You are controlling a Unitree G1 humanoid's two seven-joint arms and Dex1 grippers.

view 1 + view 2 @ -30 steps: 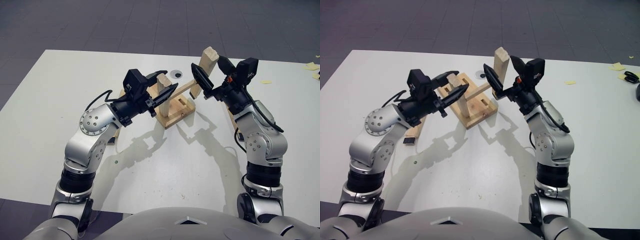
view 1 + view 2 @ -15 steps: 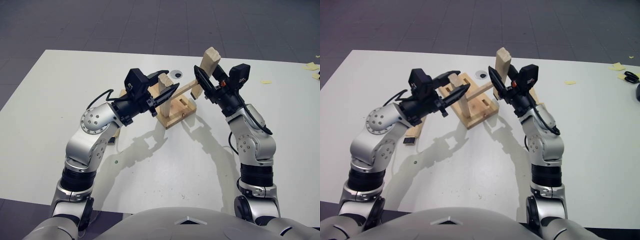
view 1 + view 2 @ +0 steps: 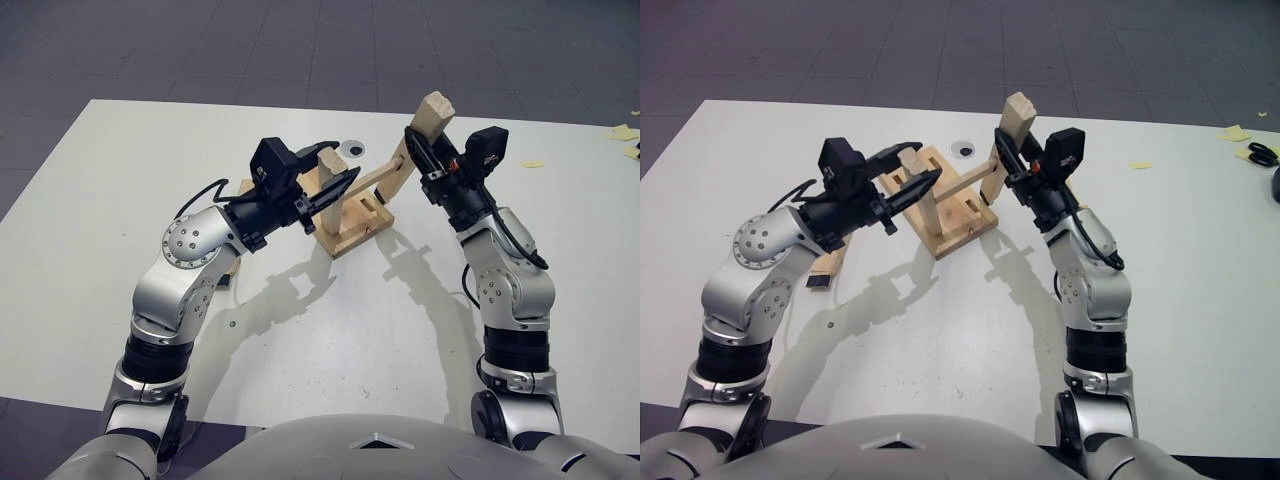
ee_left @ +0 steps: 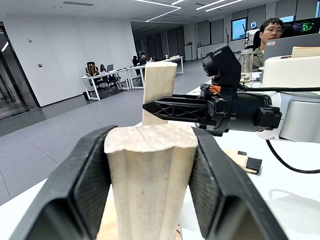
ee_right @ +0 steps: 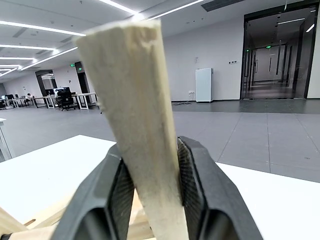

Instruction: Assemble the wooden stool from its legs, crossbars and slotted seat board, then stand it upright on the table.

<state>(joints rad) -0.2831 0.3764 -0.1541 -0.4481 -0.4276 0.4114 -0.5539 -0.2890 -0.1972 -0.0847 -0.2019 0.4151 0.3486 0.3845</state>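
Observation:
The slotted seat board [image 3: 350, 218] lies flat on the white table [image 3: 120, 180]. One wooden leg [image 3: 326, 178] stands upright from it, and my left gripper [image 3: 338, 162] is shut on that leg; in the left wrist view the leg [image 4: 150, 185] sits tight between both fingers [image 4: 80, 190]. A crossbar [image 3: 372, 181] runs from there to a second leg [image 3: 430, 115], which leans away to the right. My right gripper [image 3: 422, 152] is shut on this tilted leg, seen pressed between the pads [image 5: 112, 195] in the right wrist view.
A loose wooden part [image 3: 830, 262] with a small black piece [image 3: 816, 283] lies under my left forearm. A round cable hole [image 3: 352, 149] sits behind the board. Yellow notes [image 3: 532, 163] and scissors [image 3: 1262, 152] lie at the far right.
My right gripper, open a second ago, moved in onto the tilted leg and shut on it; the leg's top has shifted slightly right. The left arm has kept still.

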